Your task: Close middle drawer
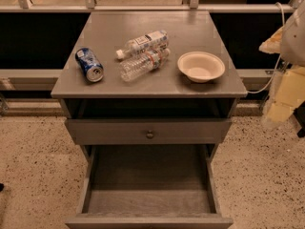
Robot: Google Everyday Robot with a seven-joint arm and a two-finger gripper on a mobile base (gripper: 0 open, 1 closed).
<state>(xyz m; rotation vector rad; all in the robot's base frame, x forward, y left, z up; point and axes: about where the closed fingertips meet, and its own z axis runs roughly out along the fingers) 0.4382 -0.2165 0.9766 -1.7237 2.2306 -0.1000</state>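
Note:
The middle drawer (148, 194) is pulled far out of the grey cabinet toward me. Its long bare tray is empty, with low side walls. Its slim front panel (147, 221) lies at the bottom edge of the view, and its knob does not show. Above it sits a taller grey drawer front with a round knob (149, 134), slightly out, with a dark gap over it. My gripper (280, 101) is a pale white and yellowish shape at the right edge, level with the cabinet top. It is well to the right of the drawers and touches nothing.
On the cabinet top (190, 32) lie a blue can (89, 65) on its side, two clear plastic bottles (143, 54) on their sides, and a cream bowl (200, 66). Speckled floor (33, 166) lies on both sides. A railing and dark wall run behind.

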